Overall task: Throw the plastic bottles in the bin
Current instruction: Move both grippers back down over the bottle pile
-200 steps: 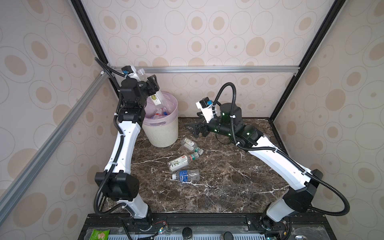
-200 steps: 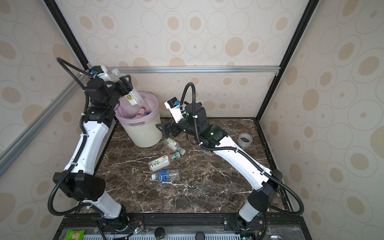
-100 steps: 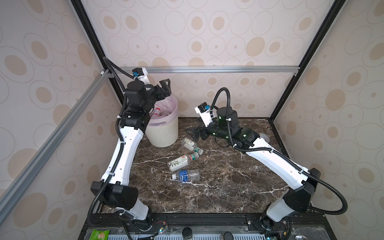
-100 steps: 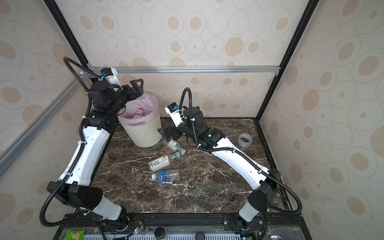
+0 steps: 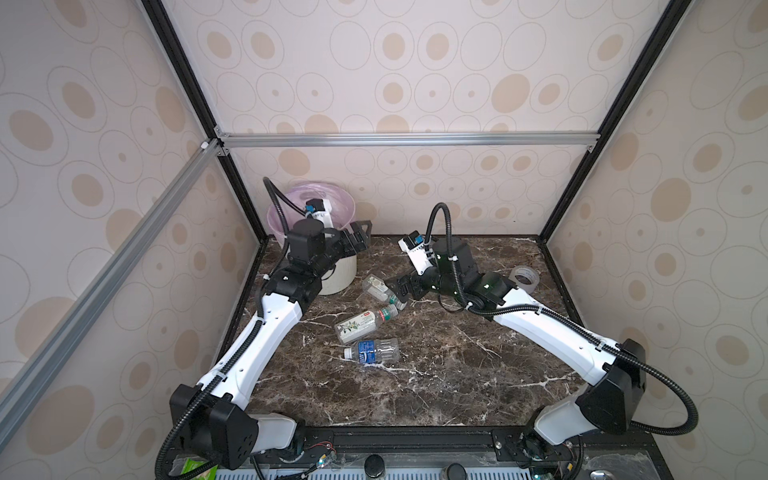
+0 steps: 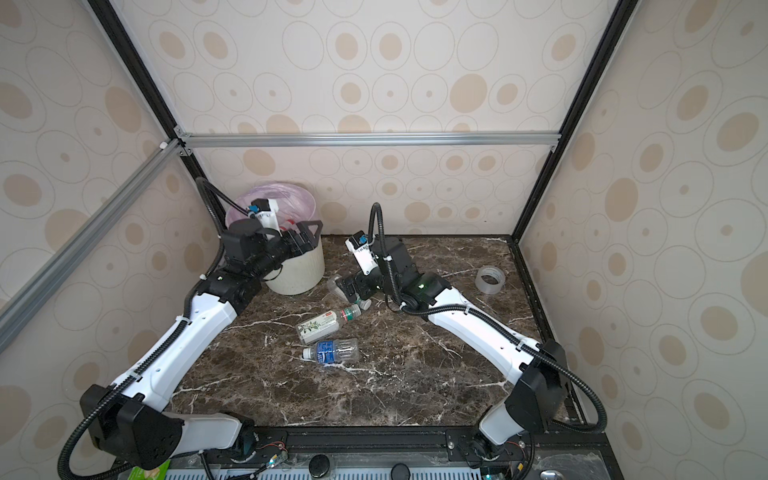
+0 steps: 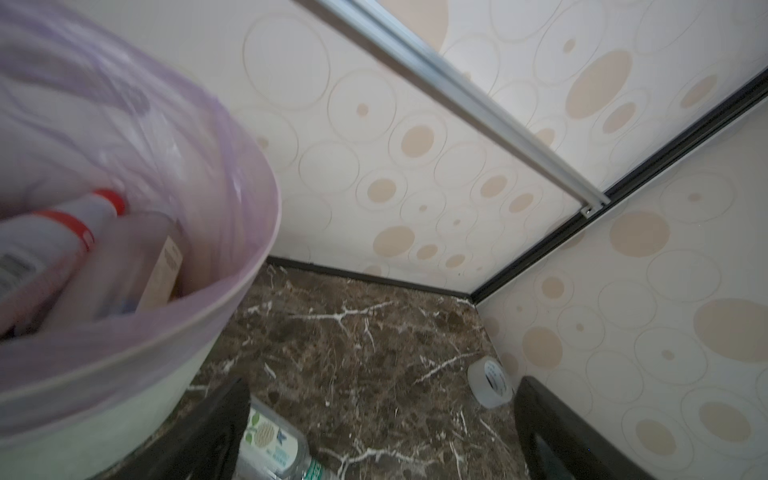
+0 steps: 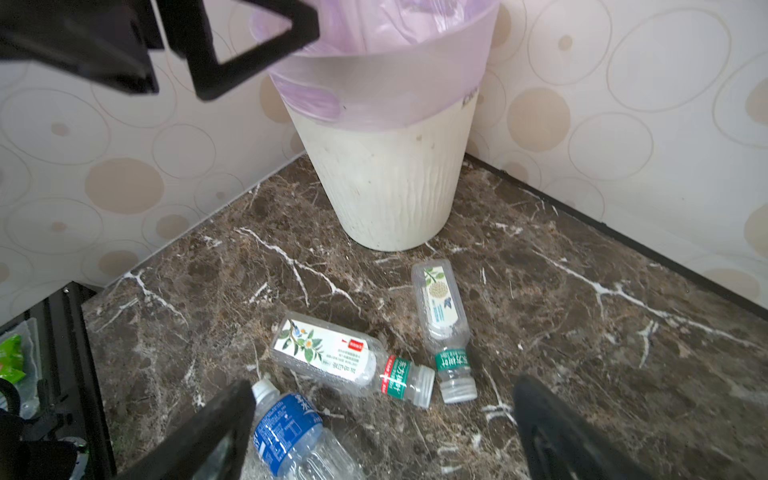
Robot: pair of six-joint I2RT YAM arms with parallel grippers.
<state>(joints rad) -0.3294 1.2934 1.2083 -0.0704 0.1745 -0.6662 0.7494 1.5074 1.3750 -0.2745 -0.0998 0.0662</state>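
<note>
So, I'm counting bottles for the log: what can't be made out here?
Bin contents: left arm hides most in both top views; blurred in left wrist view.
Bottle nearest bin: right gripper overlaps it in a top view.
Blue-label bottle: cut by right wrist view's edge.

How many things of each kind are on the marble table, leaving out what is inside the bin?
Plastic bottles: 3
Tape roll: 1
Bin: 1
Total: 5
</note>
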